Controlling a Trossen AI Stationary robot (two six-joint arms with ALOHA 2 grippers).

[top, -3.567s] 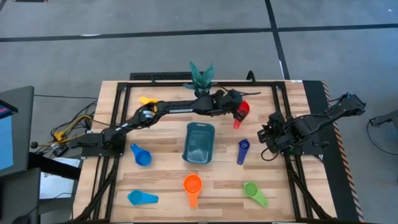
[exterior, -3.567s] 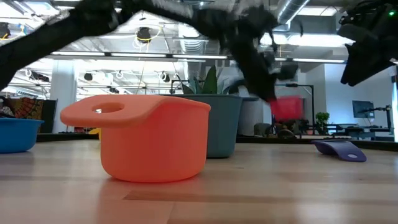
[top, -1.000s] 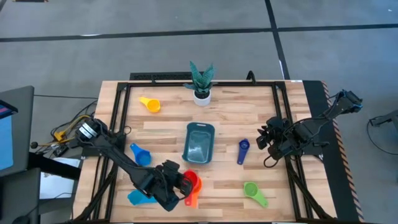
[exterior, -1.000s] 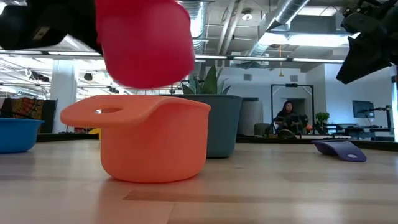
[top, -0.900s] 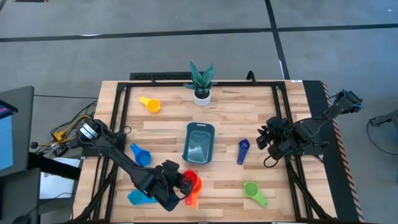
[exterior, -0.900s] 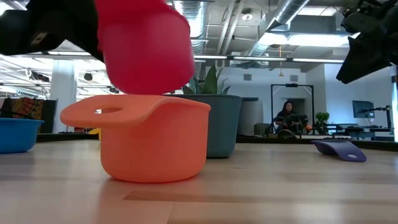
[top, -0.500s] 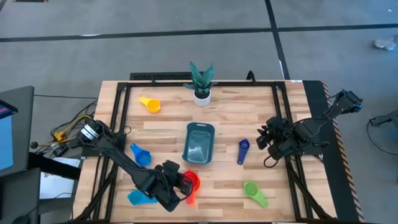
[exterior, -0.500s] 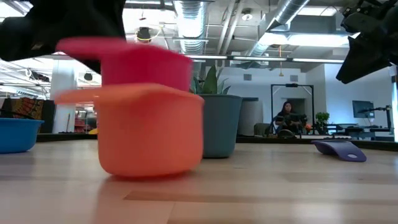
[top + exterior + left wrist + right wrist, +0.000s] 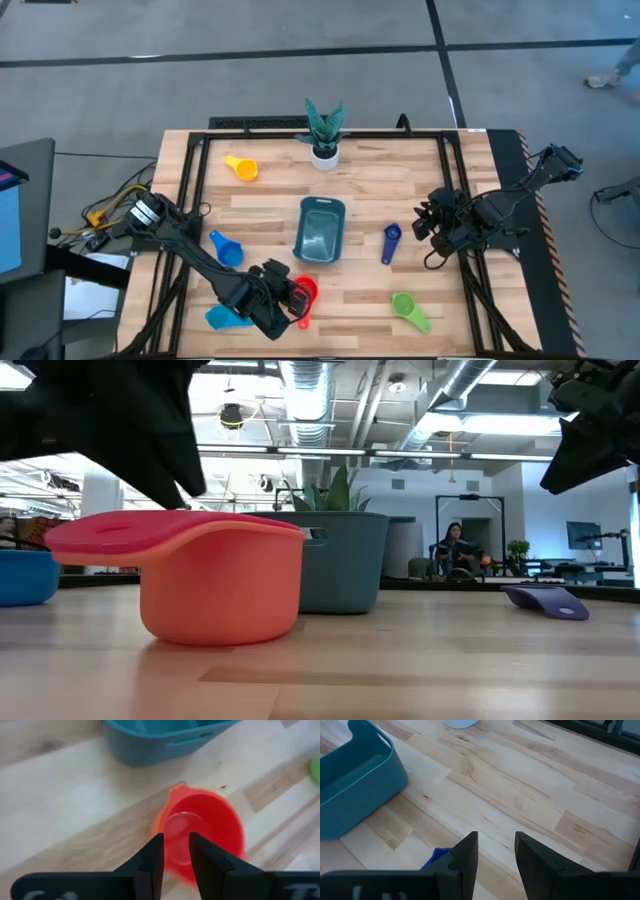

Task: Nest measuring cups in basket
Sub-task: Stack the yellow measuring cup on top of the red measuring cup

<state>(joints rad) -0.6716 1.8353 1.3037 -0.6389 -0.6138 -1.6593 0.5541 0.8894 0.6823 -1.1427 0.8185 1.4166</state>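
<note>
— Where the wooden table (image 9: 400, 190) is viewed from above, what is found around the basket (image 9: 320, 230)?

— Nested red and orange cups (image 9: 305, 293) at 6 o'clock, under the left gripper (image 9: 290, 300), its fingers parted, nothing gripped; the right gripper (image 9: 428, 222) is held open at 3 o'clock; a seated person (image 9: 452, 550) is seen in the room behind.

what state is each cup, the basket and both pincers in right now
red cup: nested in orange cup
basket: upright, no cups inside
dark blue cup: loose on table
green cup: loose on table
left pincer: open above red cup
right pincer: open, empty
</note>
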